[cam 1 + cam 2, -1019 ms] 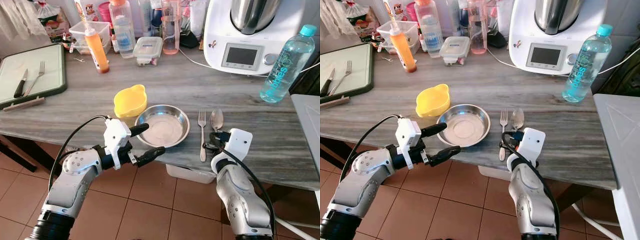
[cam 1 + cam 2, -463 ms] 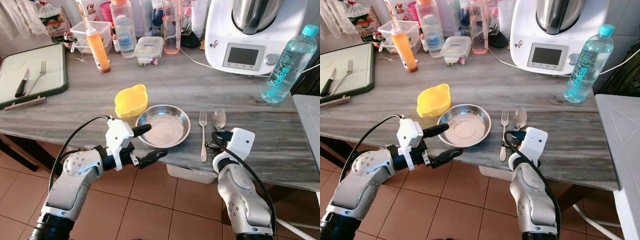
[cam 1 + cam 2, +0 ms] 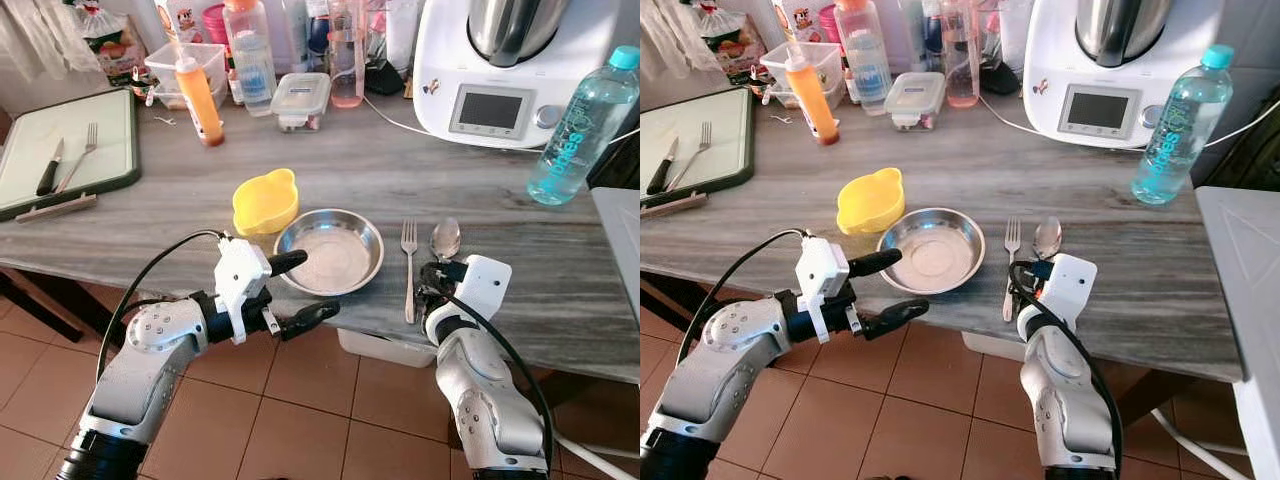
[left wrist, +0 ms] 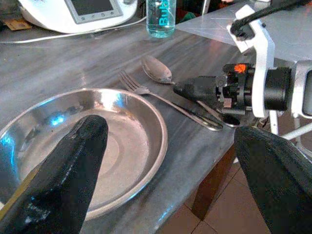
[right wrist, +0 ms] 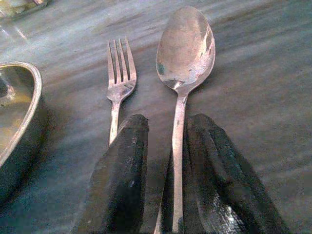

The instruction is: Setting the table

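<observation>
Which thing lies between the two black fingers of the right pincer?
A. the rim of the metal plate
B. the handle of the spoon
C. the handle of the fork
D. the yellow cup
B: in the right wrist view the handle of the spoon runs between the fingers of the right pincer, while the fork lies beside them, on the side of the metal plate.
</observation>
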Tool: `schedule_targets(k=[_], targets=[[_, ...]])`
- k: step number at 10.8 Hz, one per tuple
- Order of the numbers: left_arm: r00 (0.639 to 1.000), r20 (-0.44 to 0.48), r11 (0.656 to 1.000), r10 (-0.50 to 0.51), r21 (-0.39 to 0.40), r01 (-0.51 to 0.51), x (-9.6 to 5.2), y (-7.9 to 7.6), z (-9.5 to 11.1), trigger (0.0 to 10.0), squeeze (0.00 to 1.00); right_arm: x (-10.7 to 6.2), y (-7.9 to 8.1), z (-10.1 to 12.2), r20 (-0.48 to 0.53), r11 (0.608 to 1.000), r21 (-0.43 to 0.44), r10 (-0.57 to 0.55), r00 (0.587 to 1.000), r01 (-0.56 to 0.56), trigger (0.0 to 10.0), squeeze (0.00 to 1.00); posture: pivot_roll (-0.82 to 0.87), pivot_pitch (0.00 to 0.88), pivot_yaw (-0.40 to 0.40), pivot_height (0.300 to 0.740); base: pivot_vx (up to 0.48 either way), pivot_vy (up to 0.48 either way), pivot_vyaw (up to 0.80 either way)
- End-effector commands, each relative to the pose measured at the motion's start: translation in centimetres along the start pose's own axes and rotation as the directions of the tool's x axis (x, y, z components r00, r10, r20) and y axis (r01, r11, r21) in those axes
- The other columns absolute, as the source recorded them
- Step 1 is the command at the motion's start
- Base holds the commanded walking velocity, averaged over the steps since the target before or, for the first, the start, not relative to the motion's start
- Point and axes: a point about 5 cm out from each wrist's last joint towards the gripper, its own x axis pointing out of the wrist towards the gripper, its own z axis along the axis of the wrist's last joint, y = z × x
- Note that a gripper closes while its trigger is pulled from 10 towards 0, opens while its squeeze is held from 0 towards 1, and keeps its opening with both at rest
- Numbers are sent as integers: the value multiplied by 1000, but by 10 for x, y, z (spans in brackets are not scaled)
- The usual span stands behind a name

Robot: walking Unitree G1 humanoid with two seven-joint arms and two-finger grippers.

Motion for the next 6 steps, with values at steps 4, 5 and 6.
schedule_targets(k=[4,5,6], targets=[[999,-29,1000,30,-10,-30,-6,9,-20,10000,0,-3,-13,-8,-48,996,-73,-52,997,48,10000,1000,106,120,111,740,0,0,0],[999,-32,999,35,-14,-35,-6,11,-25,10000,0,-4,-12,-3,-28,995,-88,-50,998,47,10000,1000,106,119,110,740,0,0,0],[999,-35,999,37,-17,-38,-6,13,-29,10000,0,-5,-12,2,-7,994,-97,-53,999,52,10000,1000,104,118,109,740,0,0,0]])
